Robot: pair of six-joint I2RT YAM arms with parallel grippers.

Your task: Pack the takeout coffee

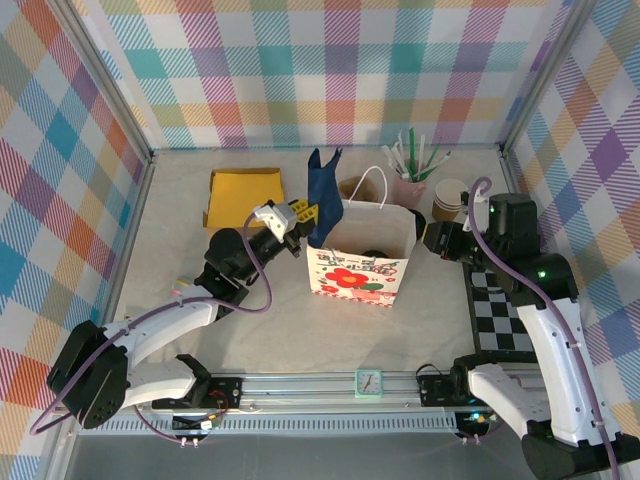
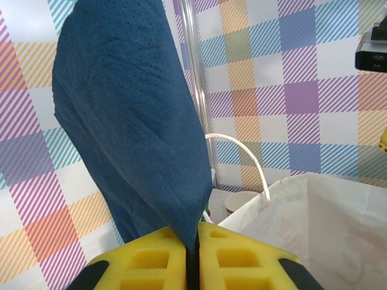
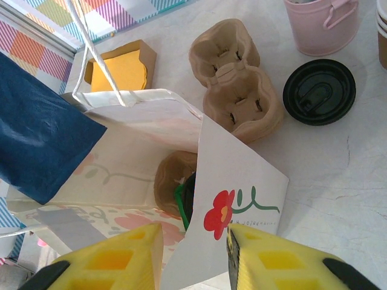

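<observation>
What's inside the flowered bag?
Inside the bag, a brown rounded shape with a dark round top, possibly the lidded coffee. The bag's walls hide everything lower down.

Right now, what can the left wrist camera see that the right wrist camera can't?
Left wrist, not right wrist: the left gripper pinching the blue napkin. Right wrist, not left wrist: the cup tray, black lid, pink bucket and right gripper. Both: the blue napkin and the white flowered bag.

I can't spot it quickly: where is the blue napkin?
In the top view, the napkin stands upright left of centre, pinched in the left pincer at the left edge of the bag.
</observation>
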